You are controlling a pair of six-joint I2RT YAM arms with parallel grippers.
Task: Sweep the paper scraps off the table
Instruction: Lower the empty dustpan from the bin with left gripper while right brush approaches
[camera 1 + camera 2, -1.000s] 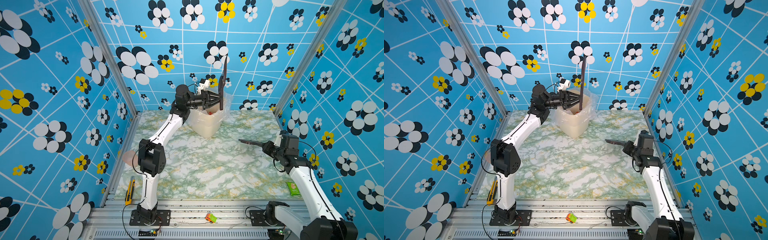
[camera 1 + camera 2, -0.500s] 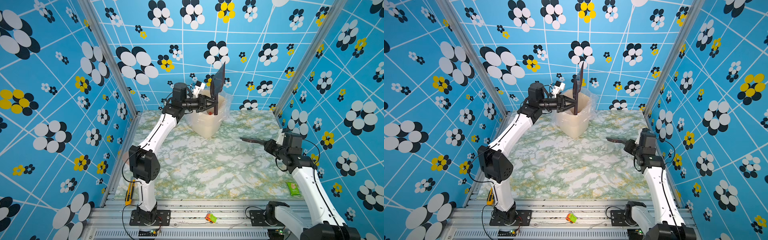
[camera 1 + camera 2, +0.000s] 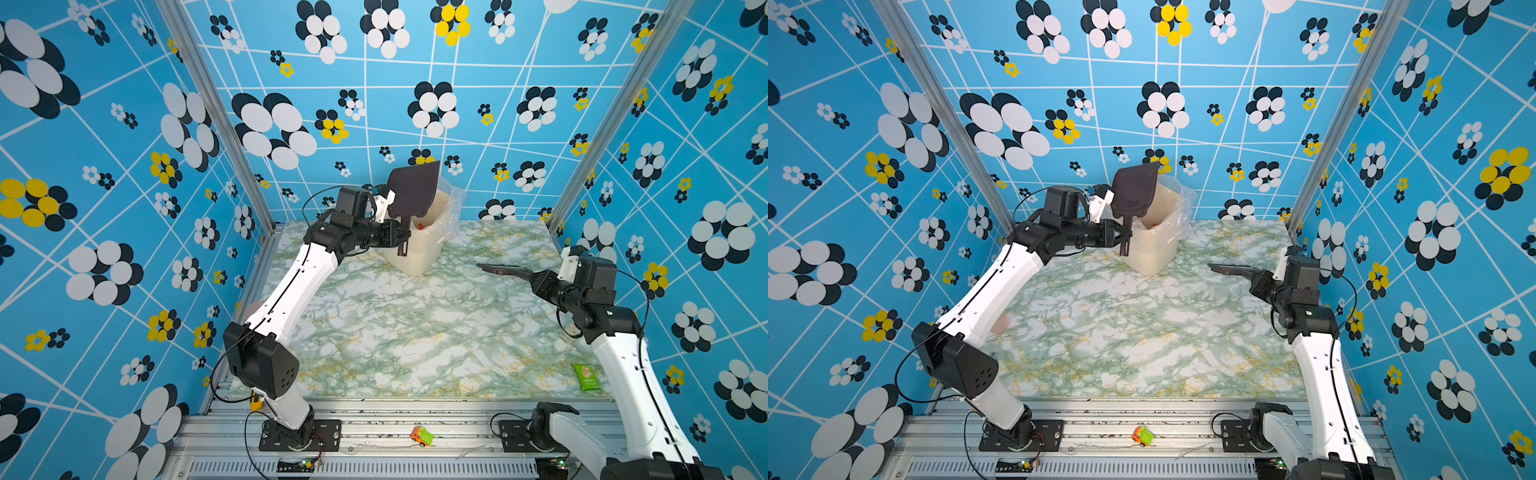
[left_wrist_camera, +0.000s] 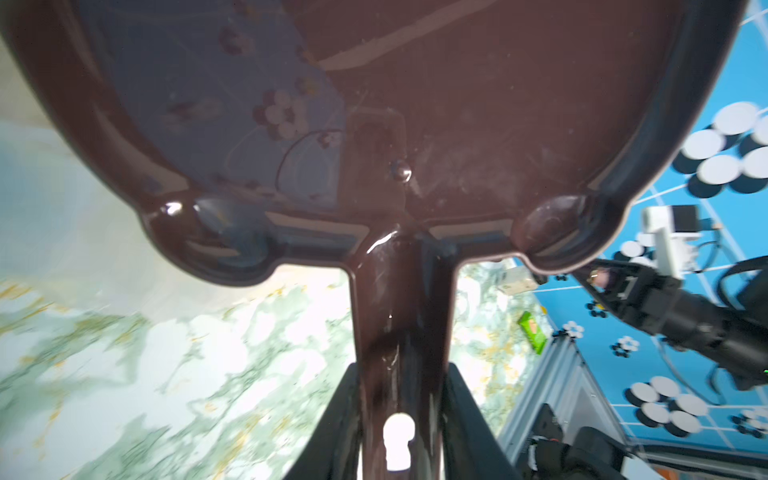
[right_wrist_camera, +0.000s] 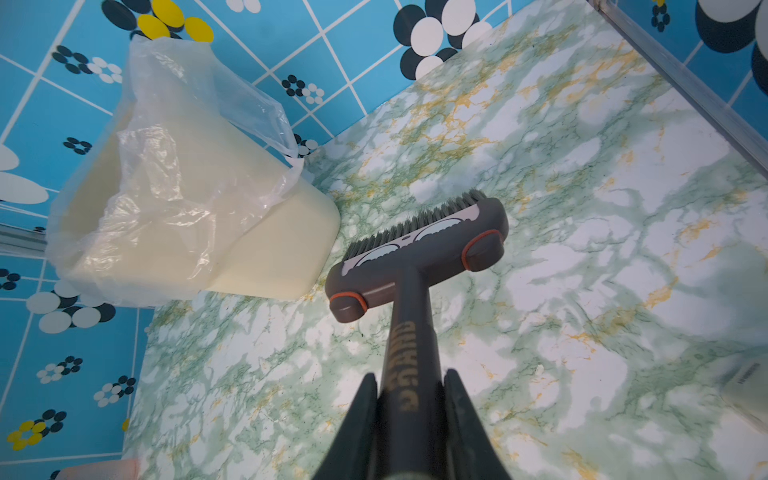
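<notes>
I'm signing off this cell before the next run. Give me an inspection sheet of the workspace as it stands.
Surface: table marble top, no loose scraps seen.
Job's things: paper scraps, only a red bit shows inside the lined bin; dustpan upright over it; brush held clear of it.
Clutter: green packet near the right front corner; toy car on front rail; pale pink thing beside left arm, unidentifiable.
Grippers: left gripper shut on dustpan handle; right gripper shut on brush handle.
Cables: black loops at wrists and bases.
Surroundings: blue flowered walls, aluminium posts.
</notes>
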